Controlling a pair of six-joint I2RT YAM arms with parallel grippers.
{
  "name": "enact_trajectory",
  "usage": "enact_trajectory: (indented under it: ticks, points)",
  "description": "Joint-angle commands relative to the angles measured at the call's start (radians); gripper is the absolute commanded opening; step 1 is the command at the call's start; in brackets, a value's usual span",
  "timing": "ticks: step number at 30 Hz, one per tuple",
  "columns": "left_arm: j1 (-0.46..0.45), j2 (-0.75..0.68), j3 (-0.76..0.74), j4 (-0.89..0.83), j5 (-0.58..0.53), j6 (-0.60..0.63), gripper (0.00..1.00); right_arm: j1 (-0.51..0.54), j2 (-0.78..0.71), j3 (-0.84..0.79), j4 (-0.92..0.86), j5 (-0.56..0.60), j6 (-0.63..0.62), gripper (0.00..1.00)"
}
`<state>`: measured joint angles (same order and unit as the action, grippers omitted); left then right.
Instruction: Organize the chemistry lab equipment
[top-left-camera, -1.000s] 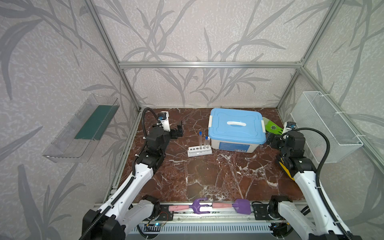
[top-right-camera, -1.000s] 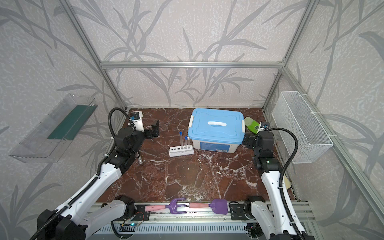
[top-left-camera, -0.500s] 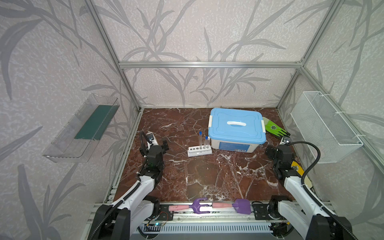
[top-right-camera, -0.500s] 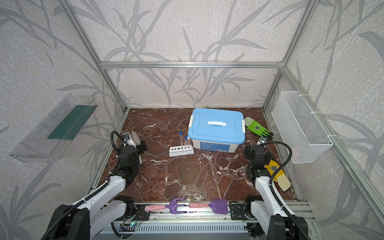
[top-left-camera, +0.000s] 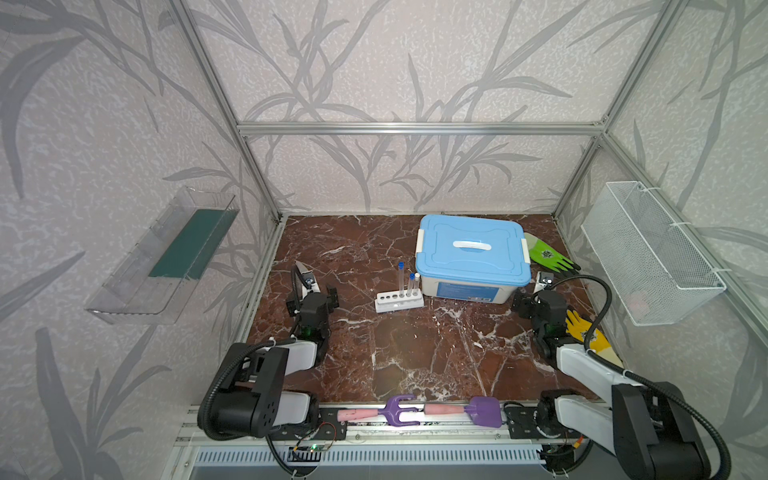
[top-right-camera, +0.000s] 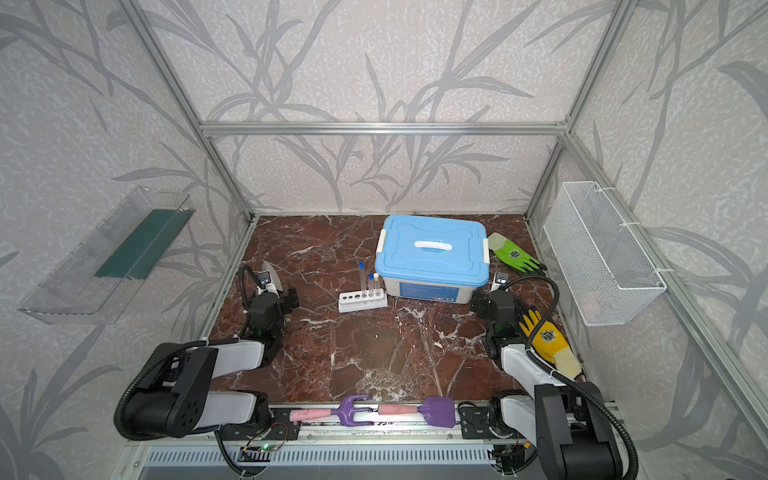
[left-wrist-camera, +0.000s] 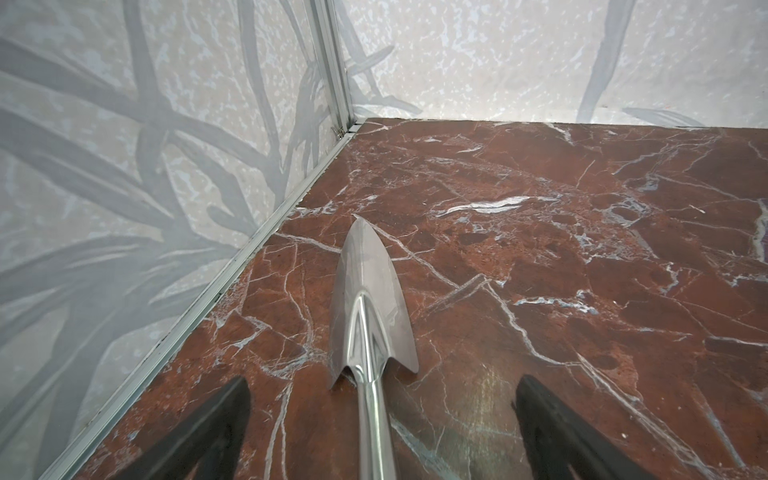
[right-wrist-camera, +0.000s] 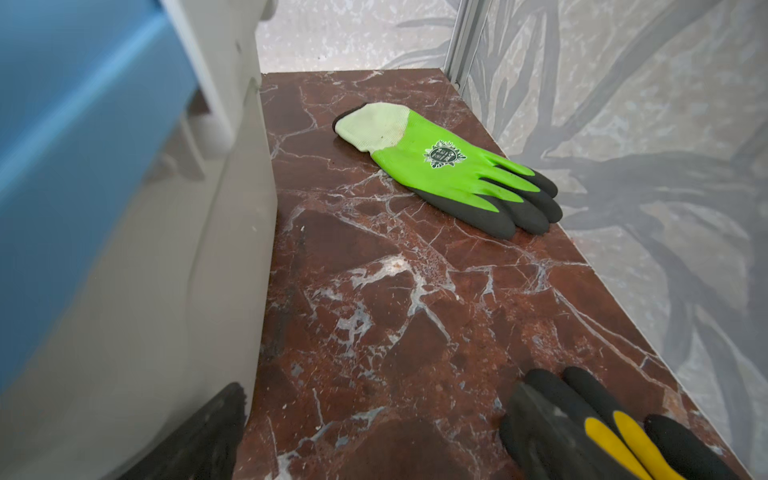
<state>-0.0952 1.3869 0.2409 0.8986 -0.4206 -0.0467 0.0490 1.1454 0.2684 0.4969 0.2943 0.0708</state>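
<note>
step: likely final check, arms folded low | left gripper (left-wrist-camera: 382, 399) apart, empty, astride metal trowel (left-wrist-camera: 372, 291) by surface's (top-left-camera: 415, 353) left edge | right gripper (top-right-camera: 480, 302) apart, empty, between blue-lidded box (top-left-camera: 471, 257) and yellow glove (top-right-camera: 544, 336) | three test tubes (top-left-camera: 409, 284) upright in white rack (top-left-camera: 399, 302) just beside box | any reach: skirt tubes

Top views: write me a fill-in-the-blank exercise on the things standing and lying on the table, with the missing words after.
The white rack holds ____ test tubes upright.
The box right beside the rack has a ____ lid.
The glove lying by the box's far right corner is ____.
The purple fork and the purple shovel at the front edge both have ____ handles.
Missing words: three; blue; green; pink.
</note>
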Motion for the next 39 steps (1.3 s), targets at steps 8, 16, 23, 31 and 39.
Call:
enact_trajectory:
  ticks: [8, 16, 23, 31, 39]
  points:
    - [0.081, 0.164, 0.038, 0.205, 0.131, -0.019, 1.0, 0.008, 0.049, 0.001, 0.168, -0.057, -0.025, 0.98]
    - [0.122, 0.178, 0.08, 0.15, 0.184, -0.043, 0.99, 0.009, 0.05, 0.002, 0.166, -0.041, -0.048, 0.98]
    - [0.124, 0.183, 0.083, 0.153, 0.2, -0.035, 1.0, 0.045, -0.175, 0.044, -0.146, 0.055, 0.06, 0.98]
    - [0.125, 0.179, 0.092, 0.131, 0.209, -0.036, 1.0, 0.088, -0.53, 0.074, -0.58, 0.046, 0.198, 0.95]
    - [0.126, 0.18, 0.095, 0.125, 0.217, -0.033, 1.0, 0.176, -0.401, 0.107, -0.554, -0.064, 0.233, 0.94]
